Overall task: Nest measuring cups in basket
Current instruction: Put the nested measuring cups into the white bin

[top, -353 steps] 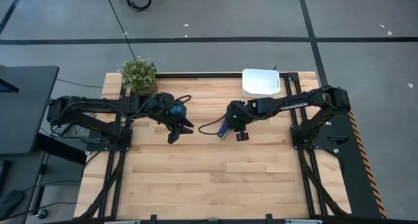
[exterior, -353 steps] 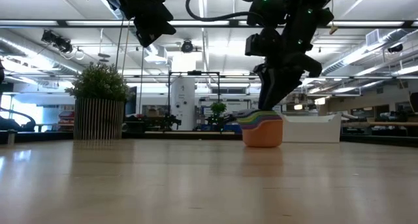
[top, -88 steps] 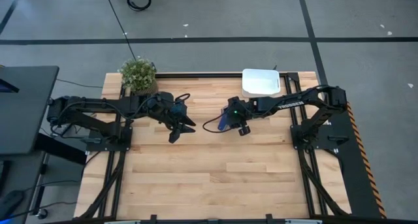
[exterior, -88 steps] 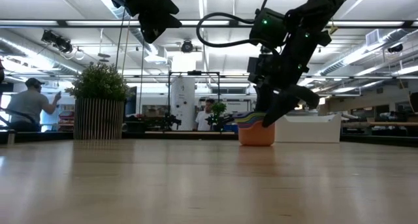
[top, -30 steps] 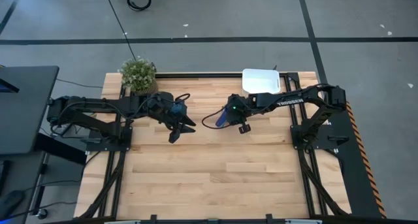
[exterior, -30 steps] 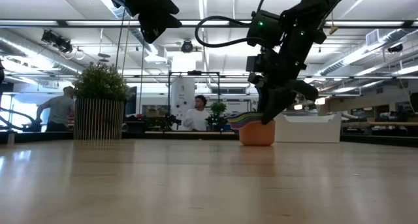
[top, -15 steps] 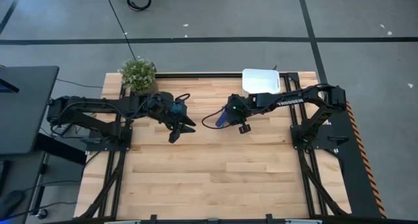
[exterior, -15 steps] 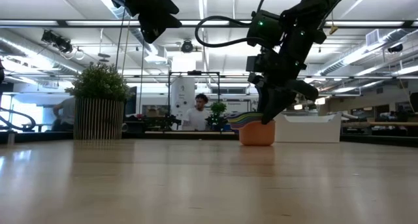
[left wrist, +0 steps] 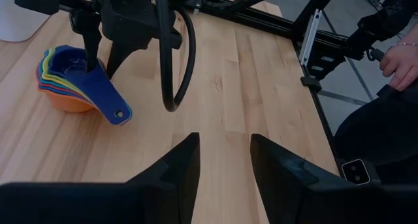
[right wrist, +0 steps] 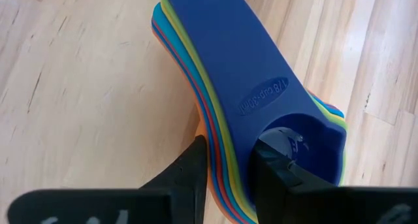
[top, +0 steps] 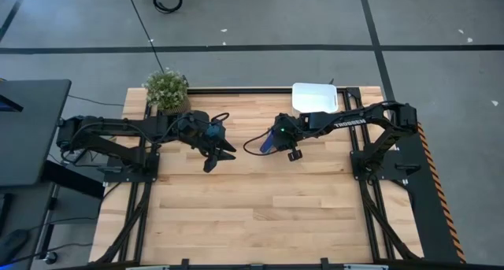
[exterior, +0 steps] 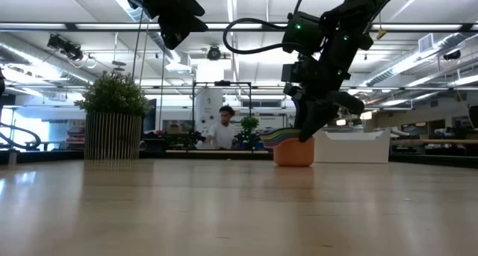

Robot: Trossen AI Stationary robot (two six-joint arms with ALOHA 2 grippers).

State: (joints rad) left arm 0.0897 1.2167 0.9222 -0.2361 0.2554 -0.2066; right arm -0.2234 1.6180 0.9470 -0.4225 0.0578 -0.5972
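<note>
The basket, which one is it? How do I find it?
Look at the far edge of the wooden table, on the right arm's side. The basket sits there, apart from the stacked measuring cups. It is plain white and boxy, unlike the leafy potted plant at the other far corner.

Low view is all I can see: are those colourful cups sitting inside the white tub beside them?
Observer: No. From above, the measuring cups stand on the table, apart from the basket, which sits at the far edge.
Operator: Is that claw holding them?
Observer: The right gripper has one finger inside the dark blue cup on top and the other outside the stack's wall.
Operator: And the other arm?
Observer: The left gripper hangs open above the table, off to one side of the cups.
</note>
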